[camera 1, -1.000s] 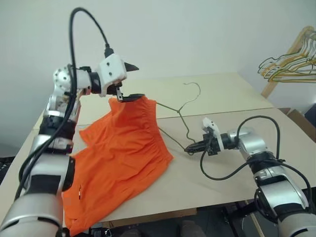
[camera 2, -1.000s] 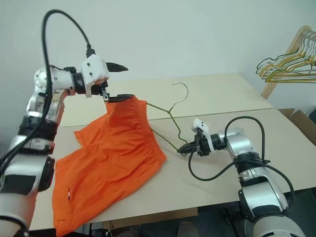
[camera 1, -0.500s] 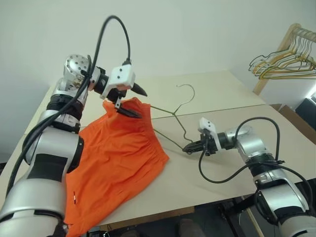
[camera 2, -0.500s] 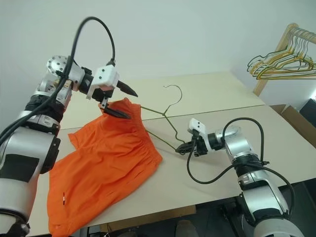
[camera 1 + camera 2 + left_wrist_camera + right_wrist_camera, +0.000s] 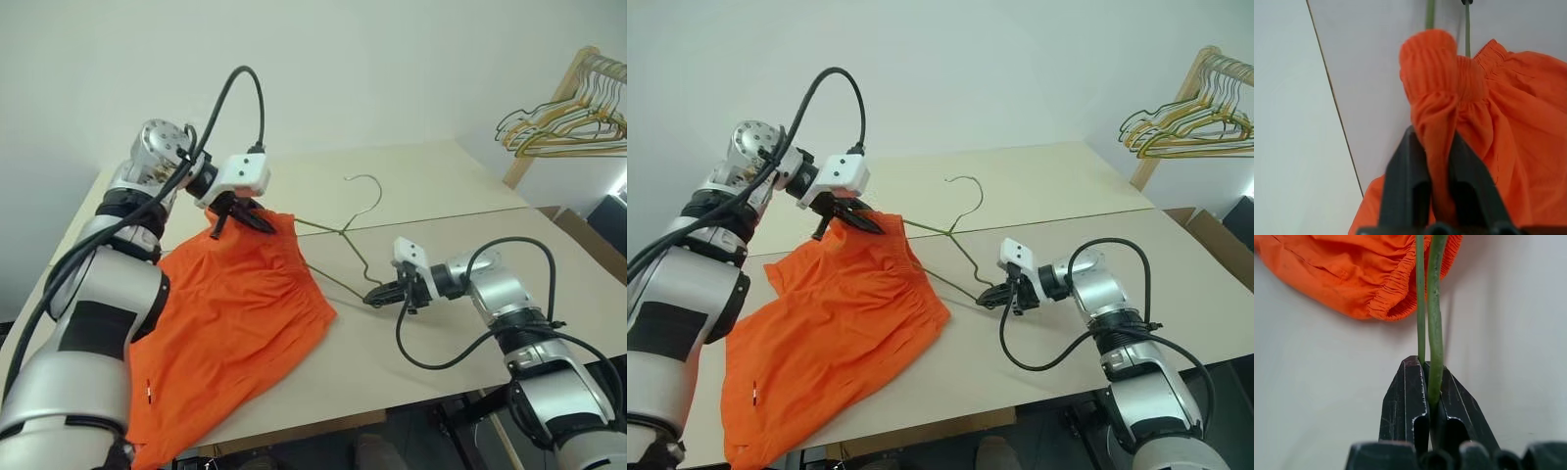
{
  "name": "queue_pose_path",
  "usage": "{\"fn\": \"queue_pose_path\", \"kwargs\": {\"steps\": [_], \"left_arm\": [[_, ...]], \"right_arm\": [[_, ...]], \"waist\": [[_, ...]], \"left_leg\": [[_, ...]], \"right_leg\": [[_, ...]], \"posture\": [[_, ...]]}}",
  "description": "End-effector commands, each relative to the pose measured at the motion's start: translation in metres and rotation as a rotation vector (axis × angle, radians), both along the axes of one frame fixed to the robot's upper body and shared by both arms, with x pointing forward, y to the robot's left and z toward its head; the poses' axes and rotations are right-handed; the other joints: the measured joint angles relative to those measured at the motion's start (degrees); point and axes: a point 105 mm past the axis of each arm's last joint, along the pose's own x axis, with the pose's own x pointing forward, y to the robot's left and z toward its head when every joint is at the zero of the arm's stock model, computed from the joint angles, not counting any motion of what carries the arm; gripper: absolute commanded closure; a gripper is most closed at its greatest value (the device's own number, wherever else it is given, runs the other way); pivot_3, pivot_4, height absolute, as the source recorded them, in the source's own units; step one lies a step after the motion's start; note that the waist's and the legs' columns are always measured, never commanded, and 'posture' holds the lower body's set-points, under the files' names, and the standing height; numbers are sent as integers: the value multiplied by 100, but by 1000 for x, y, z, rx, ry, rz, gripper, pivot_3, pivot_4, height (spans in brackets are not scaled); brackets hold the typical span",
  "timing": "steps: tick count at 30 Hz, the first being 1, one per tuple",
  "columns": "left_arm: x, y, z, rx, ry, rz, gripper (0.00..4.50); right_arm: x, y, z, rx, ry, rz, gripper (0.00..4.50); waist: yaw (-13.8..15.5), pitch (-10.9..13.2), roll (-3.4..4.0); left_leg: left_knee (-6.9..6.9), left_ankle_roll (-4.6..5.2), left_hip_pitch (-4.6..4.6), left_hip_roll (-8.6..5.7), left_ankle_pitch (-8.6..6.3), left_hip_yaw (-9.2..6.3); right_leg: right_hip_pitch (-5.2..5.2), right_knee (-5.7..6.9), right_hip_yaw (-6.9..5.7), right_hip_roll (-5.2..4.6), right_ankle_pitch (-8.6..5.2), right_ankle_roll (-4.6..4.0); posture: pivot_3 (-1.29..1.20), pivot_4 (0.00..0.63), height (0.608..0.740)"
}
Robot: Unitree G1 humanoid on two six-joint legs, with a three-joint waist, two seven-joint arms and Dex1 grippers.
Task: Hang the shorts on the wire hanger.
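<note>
Shorts (image 5: 230,313): bright orange cloth spread over the near left of the pale surface (image 5: 441,343), one leg trailing off the front edge, gathered waistband lifted at the far corner.
Right end effector (image 5: 377,293): clamped shut on one corner of the wire hanger (image 5: 345,235), holding it low over the surface, just right of the cloth.
Left end effector (image 5: 257,219): closed on a bunched fold of the waistband, which is pinched between the black fingers (image 5: 1400,186) in the left wrist view.
Wire hanger: thin olive-grey frame, one shoulder reaching under the raised waistband, hook pointing toward the far wall.
Handling: the cloth looks light, limp and prone to sagging, so the thick elastic band seems the surest hold; the wire appears springy and likely to twist if gripped off-centre.
Background: bunch of hangers (image 5: 549,122) on a wooden rail, far right.
</note>
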Motion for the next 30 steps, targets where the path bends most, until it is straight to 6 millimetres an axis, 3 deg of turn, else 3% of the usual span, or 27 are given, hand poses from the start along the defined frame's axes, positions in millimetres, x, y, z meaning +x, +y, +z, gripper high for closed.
{"fn": "queue_pose_path", "kwargs": {"steps": [1,5,8,11,15,19,22,27,30], "left_arm": [[0,-1,16,-22,-42,-15,4481],[-1,0,18,-36,-58,-27,4481],[-2,3,22,-41,-70,-28,4500],[-3,5,29,-66,-79,-23,4500],[-6,10,40,-97,-110,-28,4500],[-5,10,55,-159,-142,-17,4500],[-5,9,63,-190,-157,-17,4500],[-5,5,74,-238,-165,-18,4500],[-5,4,74,-230,-176,-26,4500]], "right_arm": [[4,8,11,1,-144,39,4500],[11,13,17,51,-257,8,4500],[11,11,24,103,-224,-18,3743],[15,4,31,133,-232,-83,2699],[16,-24,42,202,-223,-199,1368],[6,-60,37,259,-116,-343,1368],[-7,-69,22,227,-74,-383,1368],[-31,-42,12,383,107,-391,1368],[-37,-6,8,482,234,-390,1368]], "waist": [[1,0,-1],[2,1,-2],[0,2,-2],[19,3,-3],[78,4,-4],[190,4,-5],[259,5,-7],[260,7,-10],[247,7,-11]], "left_leg": [[0,1,0,0,0,-4],[0,1,1,0,-1,-15],[0,1,1,0,0,-15],[1,3,1,-1,-1,-16],[1,4,0,1,-2,-17],[2,7,-2,-1,-4,-19],[5,10,-3,0,-5,-16],[5,11,-1,0,-6,-11],[6,14,7,2,-8,3]], "right_leg": [[-1,1,2,0,0,0],[-1,1,4,0,0,1],[-2,2,7,0,0,1],[-1,1,8,0,1,1],[-1,0,9,0,1,2],[2,-4,10,1,0,2],[1,-6,15,3,0,2],[-1,-4,28,10,0,3],[-1,-4,53,13,0,3]], "posture": [[-41,0,740],[-40,0,740],[-42,0,740],[-44,0,740],[-40,0,740],[-39,0,740],[-41,0,740],[-45,0,740],[-56,0,740]]}}
